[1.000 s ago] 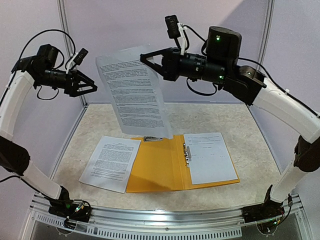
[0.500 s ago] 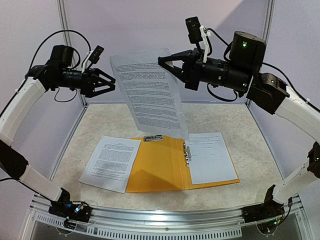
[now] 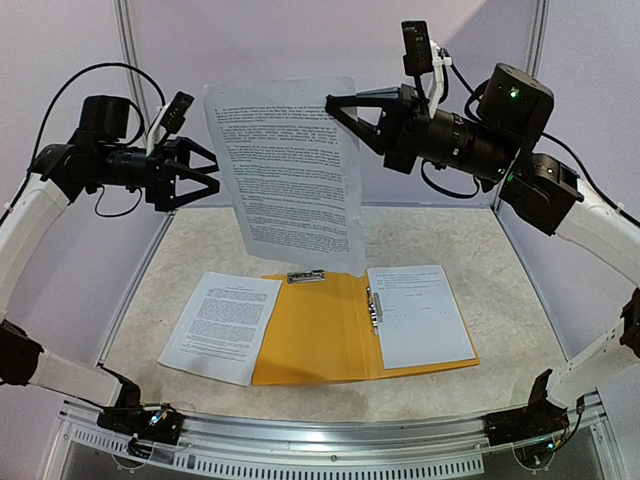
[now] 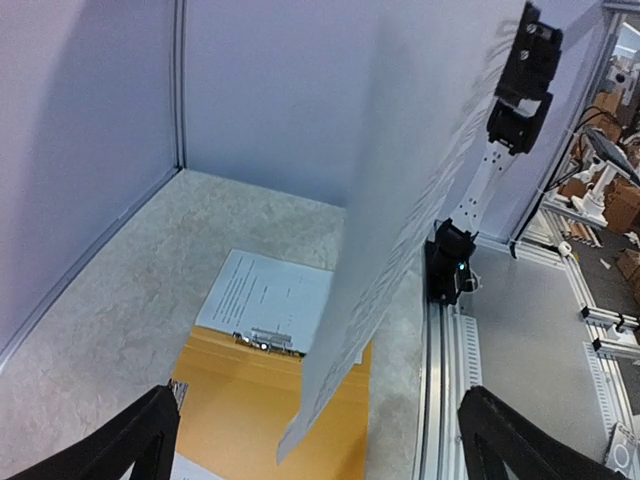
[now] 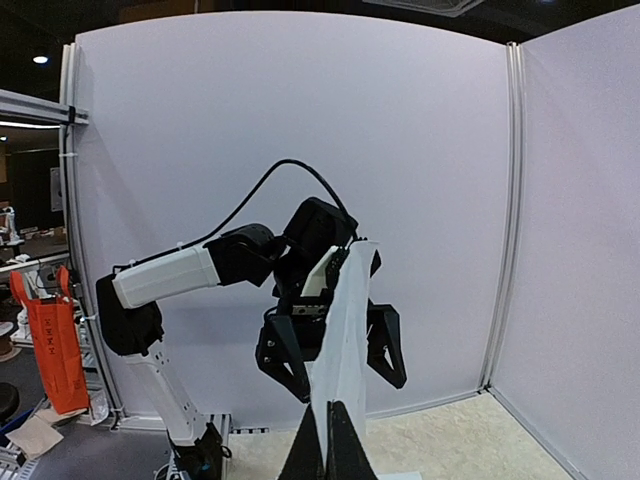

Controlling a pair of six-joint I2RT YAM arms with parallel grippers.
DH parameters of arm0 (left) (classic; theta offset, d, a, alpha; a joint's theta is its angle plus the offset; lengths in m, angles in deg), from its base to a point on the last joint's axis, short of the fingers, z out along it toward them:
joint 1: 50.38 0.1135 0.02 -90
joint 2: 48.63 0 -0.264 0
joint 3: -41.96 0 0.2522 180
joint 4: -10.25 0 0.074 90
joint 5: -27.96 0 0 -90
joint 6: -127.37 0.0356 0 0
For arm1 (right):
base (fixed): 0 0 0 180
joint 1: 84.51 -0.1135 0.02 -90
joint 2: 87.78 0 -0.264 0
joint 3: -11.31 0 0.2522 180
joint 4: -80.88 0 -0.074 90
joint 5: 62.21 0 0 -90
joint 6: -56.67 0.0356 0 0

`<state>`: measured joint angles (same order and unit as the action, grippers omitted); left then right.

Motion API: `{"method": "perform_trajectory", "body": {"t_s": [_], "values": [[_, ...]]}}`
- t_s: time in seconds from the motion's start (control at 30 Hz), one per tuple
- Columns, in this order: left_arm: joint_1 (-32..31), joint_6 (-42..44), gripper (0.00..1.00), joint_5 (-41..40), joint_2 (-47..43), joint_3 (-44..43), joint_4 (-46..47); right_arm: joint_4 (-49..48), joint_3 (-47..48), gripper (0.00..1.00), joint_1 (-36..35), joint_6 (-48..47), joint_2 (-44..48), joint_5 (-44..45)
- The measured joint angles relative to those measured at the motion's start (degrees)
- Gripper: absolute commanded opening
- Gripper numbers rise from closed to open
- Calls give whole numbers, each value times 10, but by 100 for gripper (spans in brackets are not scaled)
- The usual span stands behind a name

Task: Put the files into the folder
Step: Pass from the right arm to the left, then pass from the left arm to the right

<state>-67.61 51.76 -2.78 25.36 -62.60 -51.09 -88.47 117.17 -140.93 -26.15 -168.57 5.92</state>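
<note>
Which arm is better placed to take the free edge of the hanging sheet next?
Left. The left gripper is open, level with the sheet and beside its free edge; the right gripper is shut on the opposite top corner.

Both white-and-black arms are raised, their wrists level and facing each other. The left gripper (image 3: 205, 172) stands wide open with nothing between its 2 fingers. The right gripper (image 3: 333, 103) is pinched closed.

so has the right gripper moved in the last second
Yes. The right gripper, shut on the hanging sheet, has gone up and rightward in the overhead view, judged against the open folder on the table, which stayed put.
</note>
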Motion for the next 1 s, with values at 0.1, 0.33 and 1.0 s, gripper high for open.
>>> {"method": "perform_trajectory", "body": {"t_s": [0.1,0.33,1.0], "values": [[-20,-24,90,-2,-21,9,45,-17,-5,0,2,10,0,-17],[-49,-99,21,-8,-19,35,140,-59,-18,0,20,37,-1,-50],[-61,-199,0,-3,-61,4,230,-62,-93,90,52,18,-5,-34]]}}
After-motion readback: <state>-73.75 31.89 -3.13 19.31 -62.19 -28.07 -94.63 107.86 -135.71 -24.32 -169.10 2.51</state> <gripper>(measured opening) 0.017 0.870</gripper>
